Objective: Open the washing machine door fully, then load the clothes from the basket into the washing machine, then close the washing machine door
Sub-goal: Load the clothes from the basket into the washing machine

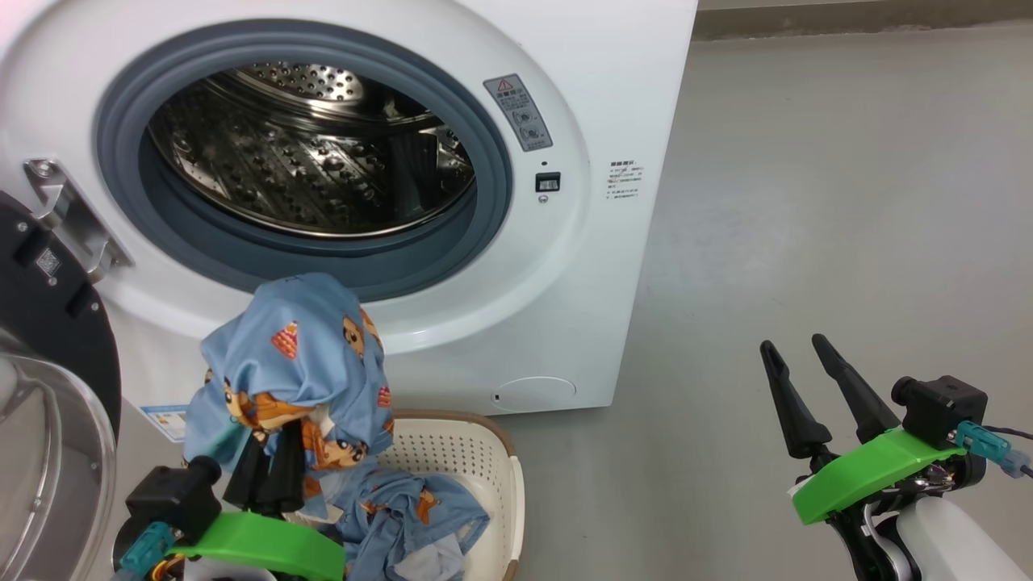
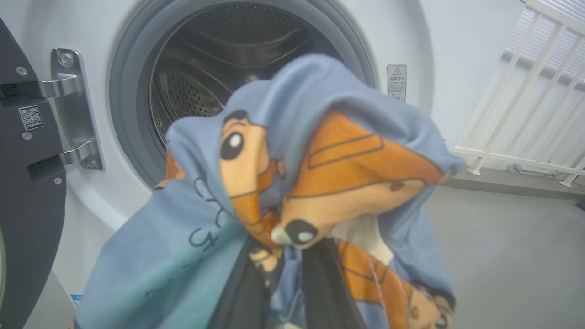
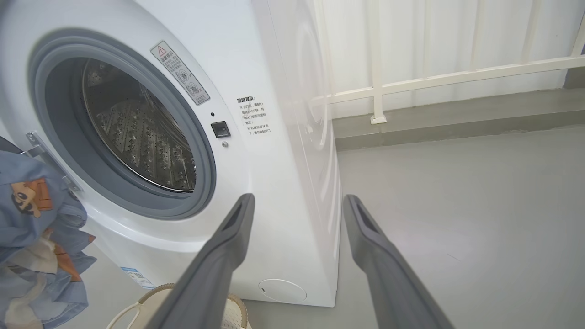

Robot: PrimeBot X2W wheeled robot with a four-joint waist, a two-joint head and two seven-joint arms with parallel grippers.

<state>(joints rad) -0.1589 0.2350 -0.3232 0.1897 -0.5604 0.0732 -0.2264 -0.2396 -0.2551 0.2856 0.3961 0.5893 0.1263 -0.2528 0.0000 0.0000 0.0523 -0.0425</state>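
Loading step. The left gripper point(image 1: 270, 472), fingers clenched on a light blue garment printed with orange cartoon figures point(image 1: 299, 363), holds it above the cream perforated plastic basket point(image 1: 504, 460), just below the mouth of the big white front-loading washing machine point(image 1: 589, 121). The round black-rimmed glass door point(image 1: 48, 339) stands open. The right gripper point(image 1: 795, 347) is spread and empty. Best practice: lift the hanging cloth over the grey rubber ring point(image 1: 121, 137), reach deep into the drum, then release. The head view adds 1 more garment point(image 1: 411, 516) in the basket, which bunched cloth blocks in the left wrist view. The right wrist view adds a white railing point(image 3: 434, 77).
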